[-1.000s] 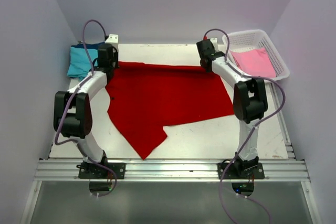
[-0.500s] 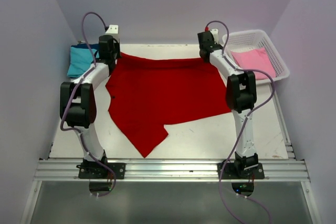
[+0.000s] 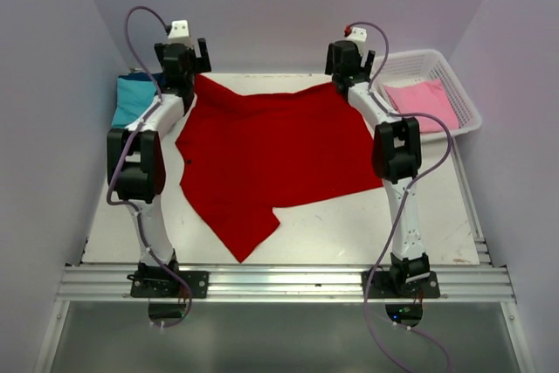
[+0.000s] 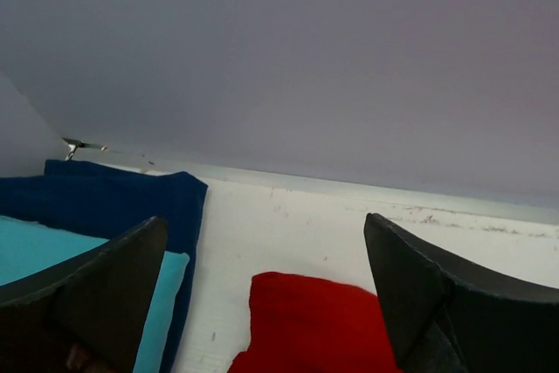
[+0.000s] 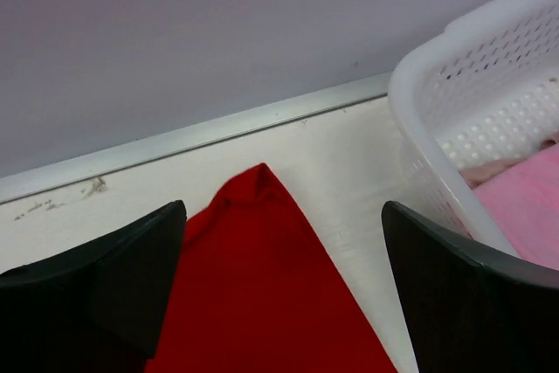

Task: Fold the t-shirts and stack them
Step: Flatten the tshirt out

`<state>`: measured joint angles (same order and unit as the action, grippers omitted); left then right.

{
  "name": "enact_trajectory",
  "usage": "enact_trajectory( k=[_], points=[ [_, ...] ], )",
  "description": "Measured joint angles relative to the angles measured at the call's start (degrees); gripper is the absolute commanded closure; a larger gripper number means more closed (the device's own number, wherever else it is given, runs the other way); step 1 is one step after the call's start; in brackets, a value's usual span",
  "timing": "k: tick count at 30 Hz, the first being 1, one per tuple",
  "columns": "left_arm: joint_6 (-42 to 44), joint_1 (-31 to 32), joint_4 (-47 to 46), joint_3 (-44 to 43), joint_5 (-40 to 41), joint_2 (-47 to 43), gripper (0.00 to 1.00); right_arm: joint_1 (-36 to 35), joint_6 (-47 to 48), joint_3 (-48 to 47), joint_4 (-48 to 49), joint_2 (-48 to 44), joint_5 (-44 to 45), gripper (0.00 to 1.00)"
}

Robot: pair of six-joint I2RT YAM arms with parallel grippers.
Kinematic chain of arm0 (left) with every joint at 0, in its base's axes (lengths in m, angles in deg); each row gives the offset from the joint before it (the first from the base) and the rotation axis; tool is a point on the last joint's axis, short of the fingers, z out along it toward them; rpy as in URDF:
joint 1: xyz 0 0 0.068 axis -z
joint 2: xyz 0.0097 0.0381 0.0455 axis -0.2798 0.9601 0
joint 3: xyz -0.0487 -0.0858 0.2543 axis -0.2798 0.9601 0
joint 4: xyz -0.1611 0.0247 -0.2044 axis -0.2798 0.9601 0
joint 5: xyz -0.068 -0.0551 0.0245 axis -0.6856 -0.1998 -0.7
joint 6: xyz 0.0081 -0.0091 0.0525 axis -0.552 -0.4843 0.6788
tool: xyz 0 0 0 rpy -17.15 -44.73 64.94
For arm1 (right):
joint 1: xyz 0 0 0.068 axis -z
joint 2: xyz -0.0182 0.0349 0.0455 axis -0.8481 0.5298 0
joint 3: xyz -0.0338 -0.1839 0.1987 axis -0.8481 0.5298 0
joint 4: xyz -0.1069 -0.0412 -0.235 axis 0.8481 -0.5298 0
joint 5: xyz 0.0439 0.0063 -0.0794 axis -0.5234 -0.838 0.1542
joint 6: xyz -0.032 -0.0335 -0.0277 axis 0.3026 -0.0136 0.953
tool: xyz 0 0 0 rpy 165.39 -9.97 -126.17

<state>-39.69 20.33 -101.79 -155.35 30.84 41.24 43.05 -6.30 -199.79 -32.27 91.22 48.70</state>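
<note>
The red t-shirt (image 3: 271, 150) lies spread over the middle of the table, its two far corners pointing toward the back wall. My left gripper (image 3: 182, 58) hovers above the shirt's far left corner (image 4: 314, 321), jaws wide apart, holding nothing. My right gripper (image 3: 349, 57) hovers above the far right corner (image 5: 262, 286), also open and empty. In the wrist views, my left gripper (image 4: 265, 233) and right gripper (image 5: 284, 207) each frame a cloth corner lying on the table. A teal t-shirt (image 3: 135, 98) lies on a dark blue one (image 4: 113, 194) at the back left. A pink t-shirt (image 3: 422, 102) lies in the basket.
The white lattice basket (image 3: 428, 57) stands at the back right, its wall (image 5: 489, 85) close beside my right gripper. The back wall rises just beyond both grippers. The red shirt's near tail reaches toward the table's front edge (image 3: 279, 266).
Both grippers went from shut on the red shirt's far corners to open, letting the cloth drop onto the table. Both arms reached farther back and rose.
</note>
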Motion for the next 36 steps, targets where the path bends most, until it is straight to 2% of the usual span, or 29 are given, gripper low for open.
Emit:
enact_trajectory(
  k=[2,7,10,14,15,16,17,18,19,20,21,23,25,26,27,28,29,31,33,35,36],
  points=[
    [-1.07,-0.11,-0.63,-1.46,0.94,0.87,0.00,0.46,-0.13,1.07,1.84,-0.22,-1.38,0.01],
    [-2.75,-0.44,-1.36,-0.17,1.73,0.83,0.00,1.22,-0.13,14.08,8.52,-4.96,-4.28,0.01],
    [-3.98,-0.46,-1.55,3.96,2.01,-1.07,0.00,1.27,0.02,23.02,11.89,-9.16,-5.79,0.01],
    [-6.27,-0.42,-1.40,14.23,1.33,-8.79,0.01,0.98,0.24,33.53,15.15,-16.85,-7.63,0.01],
    [-7.28,-0.31,-0.94,16.76,0.68,-11.37,0.13,0.85,0.31,36.17,15.98,-19.54,-8.15,0.01],
    [-8.17,-0.22,-0.57,18.84,0.00,-13.70,0.21,0.79,0.31,38.56,16.26,-22.14,-9.05,0.04],
    [-9.25,-0.09,-0.04,21.03,-1.05,-16.50,0.30,0.70,0.35,40.68,16.44,-24.79,-9.77,0.24],
    [-10.54,0.22,0.98,22.95,-2.19,-19.21,0.50,0.59,0.72,42.62,16.44,-27.61,-10.88,0.48],
    [-12.00,0.63,2.05,24.59,-3.45,-21.68,0.58,0.57,0.55,44.19,16.06,-29.97,-11.91,0.81],
    [-13.05,1.09,2.93,26.21,-5.05,-24.11,0.65,0.48,0.17,45.31,15.08,-32.30,-13.20,1.00],
    [-13.77,1.79,4.22,27.89,-6.40,-26.43,0.80,0.44,-0.42,45.86,13.35,-34.27,-14.12,1.00],
    [-15.02,3.80,8.09,30.99,-8.00,-30.58,0.82,0.33,-2.27,47.10,9.60,-37.92,-16.63,1.00],
    [-15.56,7.43,14.60,33.35,-10.16,-34.56,0.81,-0.04,-3.50,49.96,5.79,-41.66,-18.40,1.00],
    [-16.00,9.44,18.14,34.34,-11.45,-36.41,0.76,-0.24,-3.87,52.30,3.87,-44.04,-18.67,1.00],
    [-16.44,11.52,22.12,35.23,-13.11,-38.27,0.60,-0.55,-4.22,55.19,1.88,-46.69,-18.99,0.79],
    [-16.65,13.53,25.88,36.30,-14.88,-40.28,0.53,-0.98,-4.92,57.99,-0.52,-49.33,-19.10,0.70],
    [-17.20,14.82,28.79,37.13,-16.35,-41.92,0.50,-1.44,-5.09,60.39,-2.95,-51.78,-19.15,0.67],
    [-18.29,17.88,35.91,39.15,-19.41,-46.25,0.32,-2.34,-5.25,64.22,-8.02,-56.33,-18.97,0.59],
    [-20.11,21.62,42.56,40.92,-21.79,-50.47,0.28,-3.02,-5.35,66.45,-12.02,-60.30,-18.91,0.57],
    [-21.55,26.25,47.65,42.07,-23.67,-53.42,0.13,-3.15,-5.97,67.71,-15.72,-64.81,-18.73,0.53],
    [-22.45,28.72,50.07,42.49,-24.81,-54.40,0.02,-3.15,-6.21,67.87,-17.31,-66.95,-18.45,0.52]
  ],
)
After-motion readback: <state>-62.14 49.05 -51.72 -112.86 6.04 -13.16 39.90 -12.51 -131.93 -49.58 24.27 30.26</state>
